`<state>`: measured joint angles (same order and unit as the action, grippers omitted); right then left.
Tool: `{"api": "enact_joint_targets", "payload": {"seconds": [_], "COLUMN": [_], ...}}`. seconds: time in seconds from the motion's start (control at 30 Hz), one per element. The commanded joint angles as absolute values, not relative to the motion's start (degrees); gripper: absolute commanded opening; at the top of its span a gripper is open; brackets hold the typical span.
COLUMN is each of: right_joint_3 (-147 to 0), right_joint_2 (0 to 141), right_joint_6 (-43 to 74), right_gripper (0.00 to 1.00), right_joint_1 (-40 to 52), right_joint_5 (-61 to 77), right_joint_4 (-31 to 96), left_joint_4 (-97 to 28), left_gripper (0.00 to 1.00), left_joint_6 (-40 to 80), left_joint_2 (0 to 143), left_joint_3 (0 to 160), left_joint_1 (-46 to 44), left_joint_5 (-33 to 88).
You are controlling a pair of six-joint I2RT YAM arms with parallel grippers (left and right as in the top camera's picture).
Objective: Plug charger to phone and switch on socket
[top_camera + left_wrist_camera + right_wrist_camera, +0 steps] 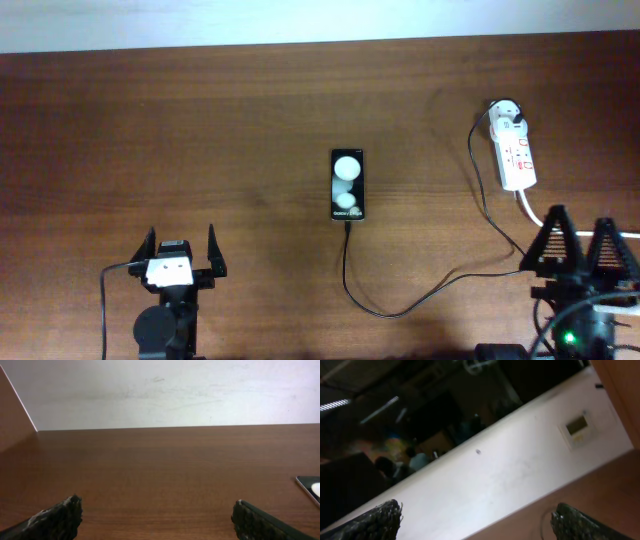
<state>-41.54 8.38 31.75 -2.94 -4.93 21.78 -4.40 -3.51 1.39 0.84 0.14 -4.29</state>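
The black phone (347, 185) lies flat at the table's middle, two white round spots on its face; its corner shows at the right edge of the left wrist view (311, 486). The charger's thin black cable (400, 308) runs from the phone's near end, loops right and rises to the white round plug adapter (508, 118), seated in the far end of the white socket strip (518, 158). My left gripper (181, 250) is open and empty at the front left. My right gripper (581, 232) is open and empty, just near of the socket.
The socket's thick white cord (530, 211) runs from its near end toward my right arm. A white wall (160, 390) borders the table's far edge. Brown tabletop (200, 130) stretches between my left gripper and the phone.
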Motion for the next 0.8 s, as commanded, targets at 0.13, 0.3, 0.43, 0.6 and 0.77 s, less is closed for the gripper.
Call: {"api": "enact_joint_targets", "payload": {"seconds": [0.13, 0.3, 0.43, 0.6, 0.77], "right_joint_3": [-22.90, -11.60, -6.70, -2.61, -0.32], "right_joint_2": [0.21, 0.21, 0.21, 0.21, 0.21], "right_joint_6": [31.94, 31.94, 31.94, 31.94, 31.94], "right_gripper": [0.99, 0.99, 0.99, 0.99, 0.99], "right_joint_1": [-2.59, -2.57, -0.86, 2.17, -0.19], "right_joint_5": [-12.84, -27.66, -27.86, -34.61, -38.65], "right_joint_4": [11.29, 3.33, 2.55, 1.65, 0.95], "left_joint_4": [-4.34, -4.34, -4.34, -4.34, -4.34], "left_gripper": [0.99, 0.99, 0.99, 0.99, 0.99], "left_joint_6": [-3.99, -3.99, -3.99, -3.99, -3.99], "left_joint_2": [1.06, 1.06, 1.06, 1.06, 1.06], "left_joint_3": [0.51, 0.51, 0.51, 0.51, 0.51], "left_joint_1": [0.45, 0.45, 0.45, 0.45, 0.45], "left_joint_5": [-3.88, -3.88, -3.88, -3.88, -3.88]}}
